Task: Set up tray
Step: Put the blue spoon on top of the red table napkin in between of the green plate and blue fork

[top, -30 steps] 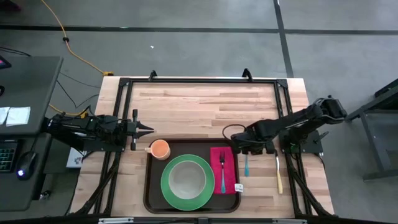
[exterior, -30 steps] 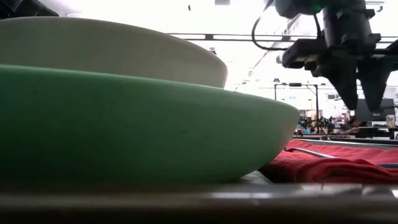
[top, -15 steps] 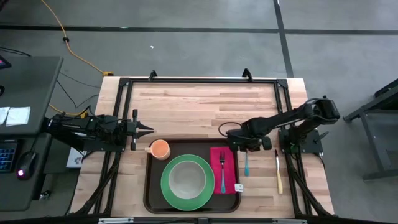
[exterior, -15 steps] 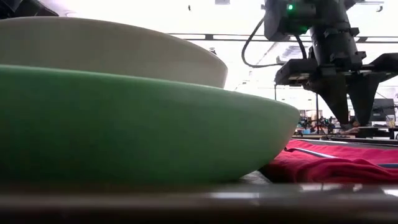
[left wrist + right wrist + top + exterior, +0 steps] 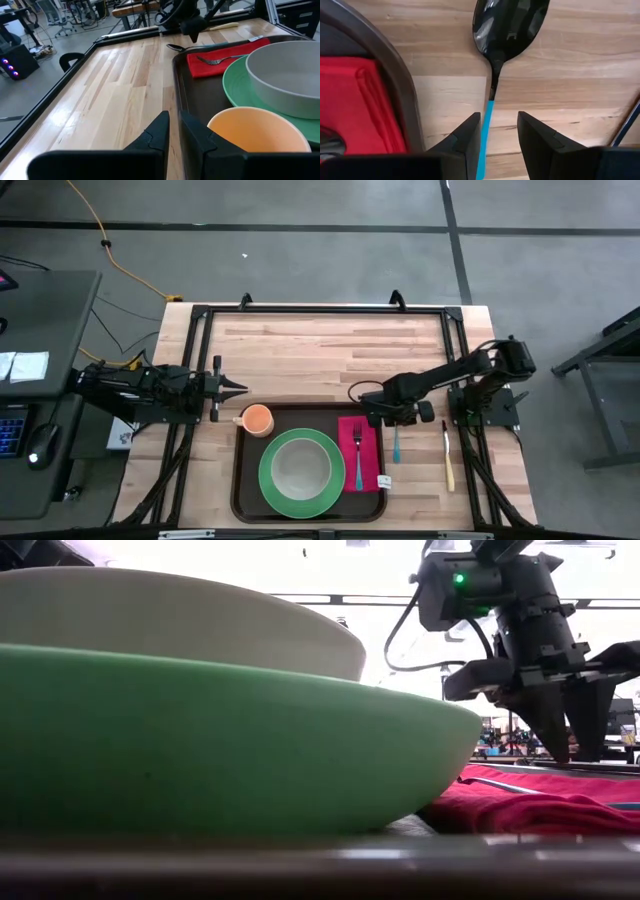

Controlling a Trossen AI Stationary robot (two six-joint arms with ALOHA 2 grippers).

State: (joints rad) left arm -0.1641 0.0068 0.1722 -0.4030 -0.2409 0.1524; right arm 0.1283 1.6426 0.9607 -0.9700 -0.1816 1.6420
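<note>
Brown plastic, the tray [image 5: 240, 480] lies at the near middle of the wooden tabletop [image 5: 320, 350], already carrying a green plate [image 5: 270, 485] with a pale bowl [image 5: 300, 468] in it, an orange cup [image 5: 258, 420] at its far left corner, and a red napkin [image 5: 368, 450] with a fork [image 5: 357, 455] laid along its right side. A spoon with a blue handle [image 5: 396, 442] still rests on bare wood just beside the tray's right rim, and a knife with a pale handle [image 5: 448, 460] lies farther right; these look to be the pieces not yet brought in.

Over the spoon hangs the right gripper [image 5: 498, 132], its jaws parted with the blue handle running between them, not touching either side that I can make out; it seems lined up along the handle so that a straight descent would catch it. Its left jaw sits close to the tray's raised rim, so there is little room on that side, while open wood lies toward the knife.

Off the tray's far left corner waits the left gripper [image 5: 172, 132], just beside the orange cup, jaws nearly together and holding nothing. Beyond the tray, the far half of the tabletop gives room for moving
</note>
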